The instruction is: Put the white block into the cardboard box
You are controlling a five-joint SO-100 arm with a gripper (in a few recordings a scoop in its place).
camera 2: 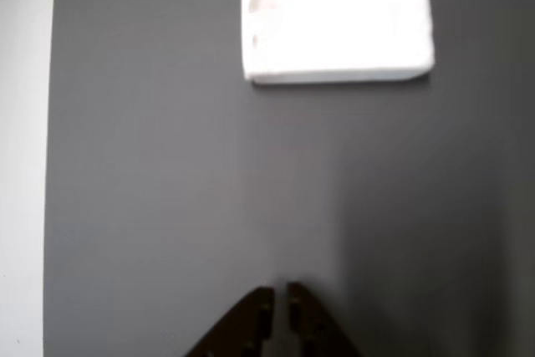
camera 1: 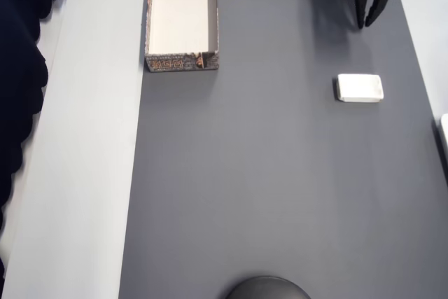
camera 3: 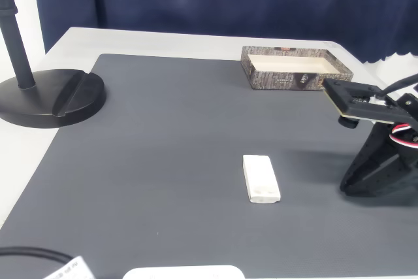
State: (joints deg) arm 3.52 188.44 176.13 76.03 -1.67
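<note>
One small flat white block point(camera 1: 359, 88) lies on the dark grey mat point(camera 1: 266, 187) overhead, at four o'clock from the long shallow cardboard box point(camera 1: 181, 62), well apart. From the wrist, we see the black gripper point(camera 2: 277, 305), jaws nearly closed, empty, the block point(camera 2: 337, 31) at twelve o'clock. In the fixed view, the block point(camera 3: 261, 178) sits at nine o'clock from the gripper point(camera 3: 359, 184).

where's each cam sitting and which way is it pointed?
Overhead view: above the mat, looking straight down; gripper at the top right edge.
Wrist view: on the arm, looking down past the nearly closed jaws at the white block.
Fixed view: low at the mat's side, facing the curtain; arm at right.
All three share the block; overhead and fixed share the cardboard box.
</note>
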